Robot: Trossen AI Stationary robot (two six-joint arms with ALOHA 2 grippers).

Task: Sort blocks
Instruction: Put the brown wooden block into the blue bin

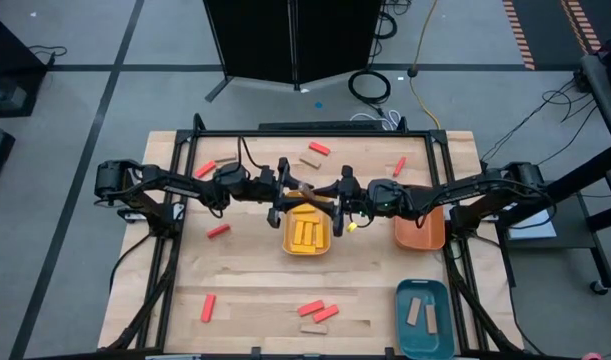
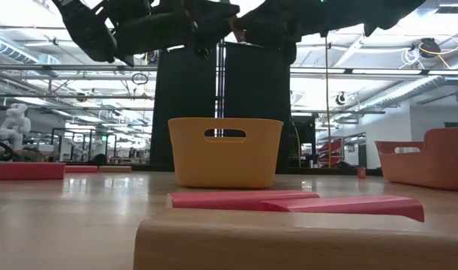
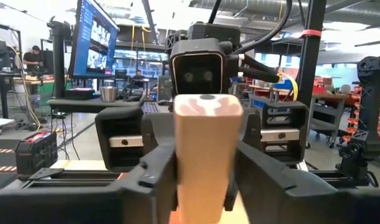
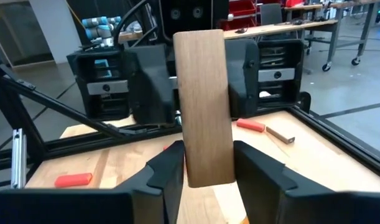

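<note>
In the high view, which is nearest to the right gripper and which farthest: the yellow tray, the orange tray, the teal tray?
From the right gripper, above the table's middle:
1. Yellow tray, just below the gripper in the picture.
2. Orange tray, toward the table's right edge.
3. Teal tray, at the near right corner.

Two dark jointed arms (image 1: 185,185) (black cables trailing) with blocky black jaws.
</note>
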